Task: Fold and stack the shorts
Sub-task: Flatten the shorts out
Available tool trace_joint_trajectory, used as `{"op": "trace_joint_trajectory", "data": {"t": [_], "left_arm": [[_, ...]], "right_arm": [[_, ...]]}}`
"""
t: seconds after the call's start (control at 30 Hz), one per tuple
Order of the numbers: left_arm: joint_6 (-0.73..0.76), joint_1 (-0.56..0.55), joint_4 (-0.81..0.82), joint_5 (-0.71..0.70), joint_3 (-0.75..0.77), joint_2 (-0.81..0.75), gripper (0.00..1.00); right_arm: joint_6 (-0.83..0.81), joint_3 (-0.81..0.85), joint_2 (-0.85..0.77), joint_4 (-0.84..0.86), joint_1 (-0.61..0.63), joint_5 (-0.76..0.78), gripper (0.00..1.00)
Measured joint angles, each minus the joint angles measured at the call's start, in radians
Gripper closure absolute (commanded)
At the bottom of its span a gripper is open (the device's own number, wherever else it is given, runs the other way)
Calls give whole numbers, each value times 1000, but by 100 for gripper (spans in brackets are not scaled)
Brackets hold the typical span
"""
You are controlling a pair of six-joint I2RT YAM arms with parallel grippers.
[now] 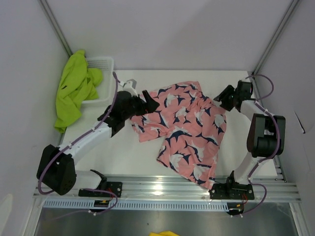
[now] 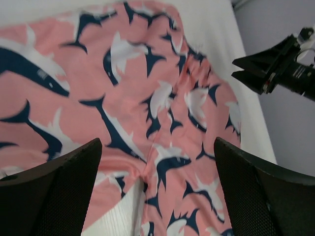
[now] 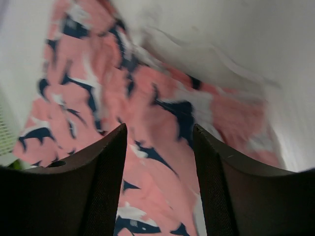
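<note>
Overhead, at the far left, the lime green shorts (image 1: 74,91) hang crumpled over the left rim of a white mesh basket (image 1: 102,63) in the back-left corner of the white table (image 1: 128,157). One end trails down onto the tabletop.

Just to the right, the left arm reaches in toward the middle. The left gripper (image 1: 151,102) sits over the upper-left edge of the pink shorts (image 1: 187,130). In its wrist view, its jaws stand wide apart with nothing between them, and the navy-and-white print fills the gap below. The fingertips do not touch the cloth.

The pink shorts lie spread and rumpled across the centre of the table, with one leg reaching toward the near edge.

At the right, the right gripper (image 1: 218,101) hovers beside the upper-right edge of the pink shorts. Its jaws are moderately apart and hold nothing. Its blurred wrist view shows the cloth between its fingers (image 3: 103,177).
</note>
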Motion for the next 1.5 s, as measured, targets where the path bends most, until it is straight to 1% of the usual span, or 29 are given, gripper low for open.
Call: {"op": "trace_joint_trajectory", "data": {"t": [0.1, 0.13, 0.17, 0.27, 0.37, 0.43, 0.57, 0.7, 0.73, 0.87, 0.93, 0.97, 1.0, 1.07, 1.1, 1.13, 1.27, 1.3, 1.4, 1.5], "left_arm": [[-1, -83, -16, -24, -41, 25, 4], [0, -109, -24, -30, -42, 43, 4], [0, -127, -24, -32, -41, 61, 4], [2, -141, -47, -31, -16, 128, 4], [2, -125, -68, -11, 39, 216, 4], [2, -107, -72, 11, 61, 261, 4], [2, -63, -79, 51, 75, 319, 5], [2, -19, -85, 98, 85, 380, 8], [2, -9, -89, 106, 85, 392, 10], [10, 14, -101, 130, 85, 414, 12], [11, 21, -106, 137, 84, 414, 14], [11, 25, -106, 145, 83, 414, 15], [12, 28, -104, 150, 80, 414, 16], [12, 44, -92, 172, 62, 414, 17], [12, 56, -84, 185, 48, 414, 18], [11, 67, -82, 195, 37, 414, 20], [11, 130, -70, 238, -9, 417, 23], [12, 142, -67, 245, -14, 420, 25], [15, 157, -55, 255, -22, 425, 29], [21, 158, -42, 261, -40, 428, 30]], "right_arm": [[-38, -101, -43, -80, -12, 71, 43], [-48, -125, -57, -99, -21, 88, 51], [-60, -144, -70, -113, -32, 101, 53], [-72, -175, -106, -140, -72, 134, 53], [-82, -182, -115, -138, -99, 165, 51], [-84, -187, -115, -135, -99, 182, 49], [-87, -190, -101, -124, -83, 204, 48], [-87, -177, -32, -104, -64, 204, 48], [-87, -171, -8, -103, -59, 204, 47], [-97, -109, 39, -95, -42, 213, 48], [-103, -91, 56, -96, -37, 216, 51], [-106, -77, 64, -103, -32, 222, 58], [-111, -70, 71, -106, -31, 225, 76], [-119, -57, 87, -116, -25, 234, 94], [-115, -54, 93, -122, -24, 238, 98], [-113, -52, 95, -125, -23, 241, 100], [-107, -47, 95, -136, -26, 260, 100], [-104, -47, 95, -137, -26, 270, 100], [-86, -44, 95, -140, -38, 290, 100], [-73, -35, 95, -153, -57, 312, 100]]}}
